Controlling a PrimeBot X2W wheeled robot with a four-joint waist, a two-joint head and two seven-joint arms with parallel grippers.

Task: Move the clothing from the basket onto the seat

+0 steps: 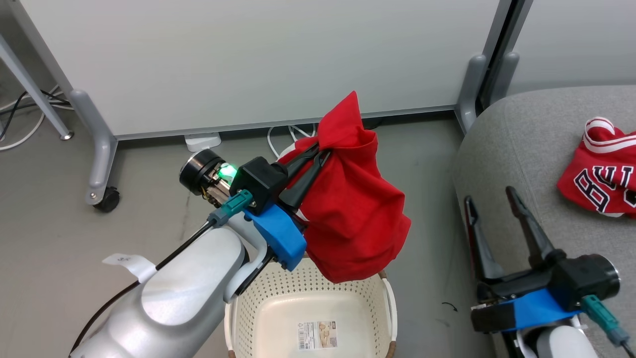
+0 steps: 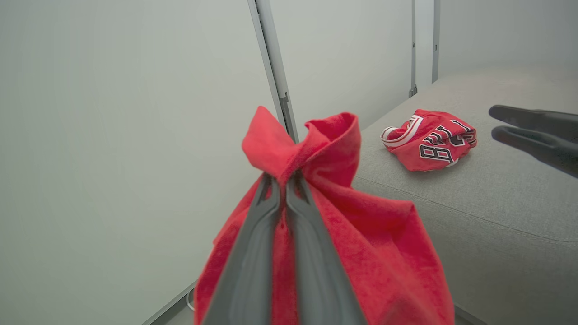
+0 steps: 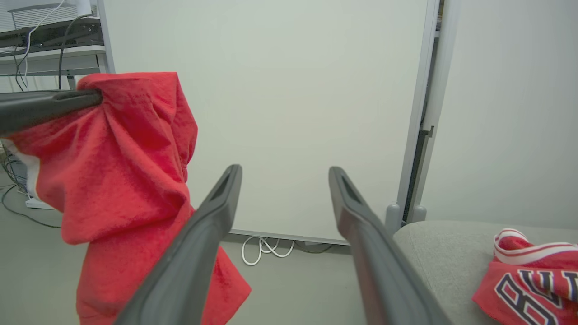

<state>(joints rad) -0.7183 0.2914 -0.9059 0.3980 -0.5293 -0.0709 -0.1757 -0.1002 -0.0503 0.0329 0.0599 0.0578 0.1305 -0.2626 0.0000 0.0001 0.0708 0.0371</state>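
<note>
My left gripper is shut on a plain red garment, which hangs bunched in the air above the cream perforated basket; the basket's bottom shows bare but for a label. The left wrist view shows my fingers pinching a fold of that red garment. A red jersey with black lettering lies crumpled on the grey seat at the right. My right gripper stands open with nothing in it at the seat's left edge, left of the jersey.
Pale grey wheeled partition panels stand behind the basket, with a caster at the left. White cables and a power strip lie on the grey floor under the panel.
</note>
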